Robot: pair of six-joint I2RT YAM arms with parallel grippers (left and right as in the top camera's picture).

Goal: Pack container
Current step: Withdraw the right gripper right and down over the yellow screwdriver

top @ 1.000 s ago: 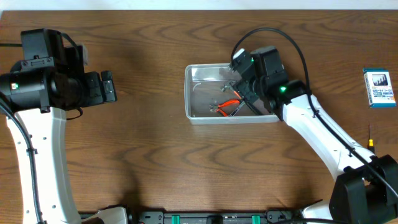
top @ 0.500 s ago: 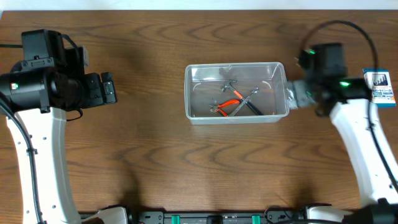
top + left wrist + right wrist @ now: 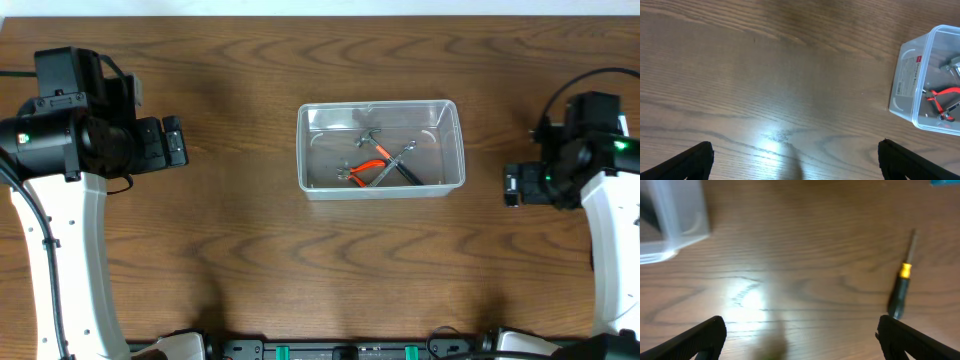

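The container (image 3: 303, 150) is a clear plastic tub at the table's middle. Inside it lie red-handled pliers (image 3: 370, 167) and a couple of dark and metal tools. Its labelled end wall (image 3: 907, 75) shows at the right of the left wrist view, and one corner (image 3: 680, 220) at the top left of the right wrist view. My right gripper (image 3: 512, 186) hovers open and empty over bare wood to the tub's right (image 3: 800, 337). A screwdriver (image 3: 901, 280) with a black and yellow handle lies just beyond its right finger. Far to the left, my left gripper (image 3: 175, 142) stands open and empty (image 3: 795, 160).
A sliver of a blue box (image 3: 945, 182) shows at the top right edge of the right wrist view. In the overhead view my right arm covers that side of the table. Bare wood lies between the left gripper and the tub.
My right arm has pulled out of the tub and swung right and toward the front, its jaws opening wide. The tools stay in the tub. The left arm has not moved.
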